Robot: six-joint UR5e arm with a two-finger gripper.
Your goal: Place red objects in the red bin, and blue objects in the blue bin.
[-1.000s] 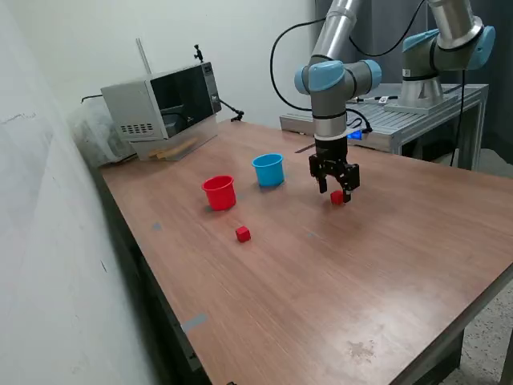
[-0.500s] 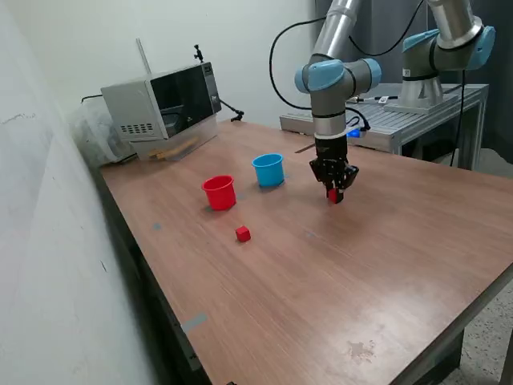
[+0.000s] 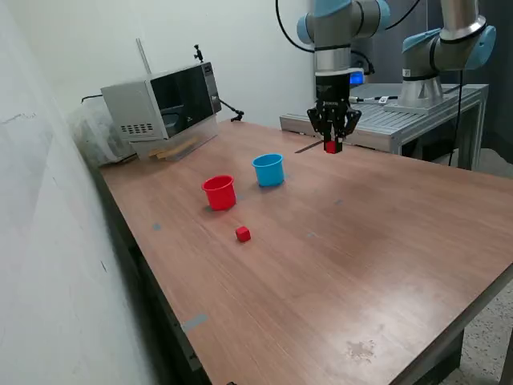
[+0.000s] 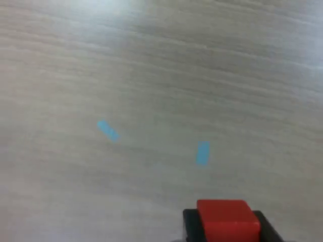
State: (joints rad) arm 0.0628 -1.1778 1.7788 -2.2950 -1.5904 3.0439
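End effector (image 3: 330, 144): raised well above the worktop (image 3: 361, 257), jaws closed on a red cube (image 3: 329, 147), also seen clamped in the wrist view (image 4: 225, 219). Second red cube (image 3: 243, 233): on the worktop, near the red cup (image 3: 219, 192). Blue cup (image 3: 268, 170): upright just beside the red cup, toward the exterior view's right.

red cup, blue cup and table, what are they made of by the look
Red cup and blue cup: probably plastic, with smooth, uniformly coloured walls and rim lips. Table: wood or wood-look laminate, brown grain lines with a soft sheen; which one is unclear.
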